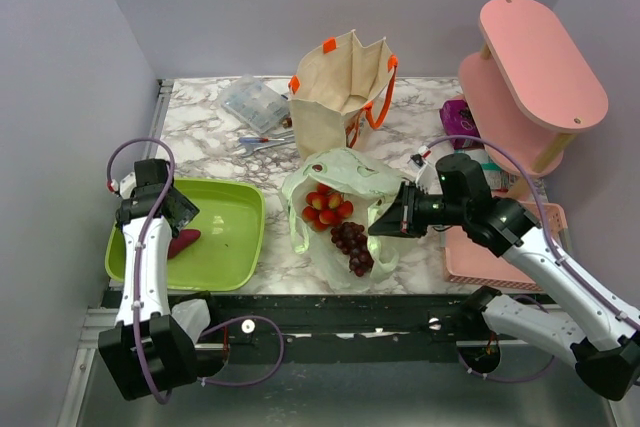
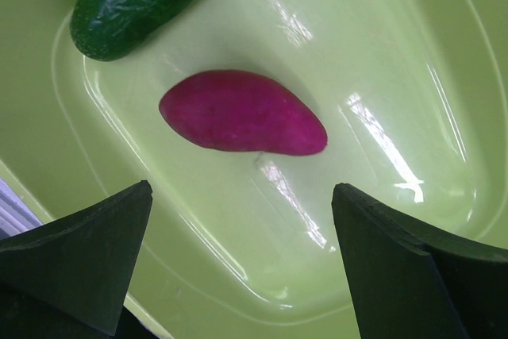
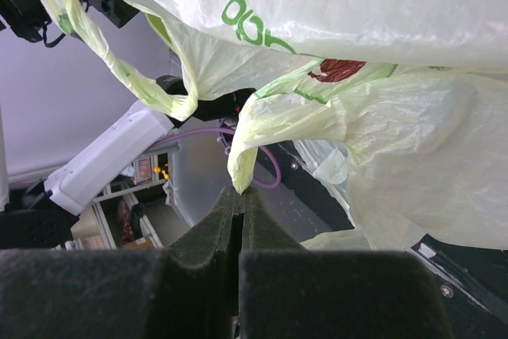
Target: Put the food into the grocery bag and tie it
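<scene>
A: Why do the left jaws hang wide open and empty over the tray (image 1: pixel 235 232)?
B: Probably to straddle the sweet potato (image 2: pixel 242 113) lying in it.
A: And the right jaws?
B: Pinched shut on the grocery bag (image 1: pixel 345 179), just right of the tray, likely to hold its mouth open. Strawberries (image 1: pixel 328 207) and grapes (image 1: pixel 352 245) sit inside.

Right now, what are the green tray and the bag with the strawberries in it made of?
The lime-green tray looks like hard, glossy plastic: bright glints shine off its smooth, moulded curves. The grocery bag looks like very thin plastic film, pale green and half see-through: it crinkles, sags in soft folds and lets light through.
</scene>
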Controlling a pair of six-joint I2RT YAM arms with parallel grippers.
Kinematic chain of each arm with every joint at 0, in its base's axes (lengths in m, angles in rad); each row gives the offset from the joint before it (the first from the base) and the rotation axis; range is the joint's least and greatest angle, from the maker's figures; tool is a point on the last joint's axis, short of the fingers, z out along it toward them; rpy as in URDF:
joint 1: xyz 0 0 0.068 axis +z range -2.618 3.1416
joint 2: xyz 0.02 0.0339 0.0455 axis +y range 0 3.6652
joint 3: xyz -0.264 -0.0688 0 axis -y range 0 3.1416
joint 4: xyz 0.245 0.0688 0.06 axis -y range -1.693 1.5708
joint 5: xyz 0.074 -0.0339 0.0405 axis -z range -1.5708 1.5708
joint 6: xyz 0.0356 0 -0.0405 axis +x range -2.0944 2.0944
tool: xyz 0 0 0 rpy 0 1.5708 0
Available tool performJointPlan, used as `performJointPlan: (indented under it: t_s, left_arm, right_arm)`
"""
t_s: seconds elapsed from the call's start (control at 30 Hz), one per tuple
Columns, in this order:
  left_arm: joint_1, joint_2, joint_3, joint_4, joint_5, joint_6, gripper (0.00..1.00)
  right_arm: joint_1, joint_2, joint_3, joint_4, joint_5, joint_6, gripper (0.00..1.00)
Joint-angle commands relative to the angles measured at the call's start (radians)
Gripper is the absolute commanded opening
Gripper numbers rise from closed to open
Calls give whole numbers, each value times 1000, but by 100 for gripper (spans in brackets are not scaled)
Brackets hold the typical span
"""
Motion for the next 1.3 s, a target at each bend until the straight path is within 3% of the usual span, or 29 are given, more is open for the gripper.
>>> performJointPlan:
  t_s: [0.0,0.17,0.53,0.93,1.27]
  left_arm:
    - [66,54,-13,71,-32,6,99]
    - [118,63,-74,123,49,-143,98]
    - [147,-41,-235,215,48,-457,99]
    - [212,-52,-339,362,61,-514,99]
    - [245,58,-286,429,43,-445,96]
  right_arm:
    - [3,22,-20,-24,15,-16,1]
    - [4,47,3,-42,16,-36,1]
    - [4,54,27,-117,42,-87,1]
    - [4,64,18,-124,45,-97,1]
    - [4,92,24,-118,45,-104,1]
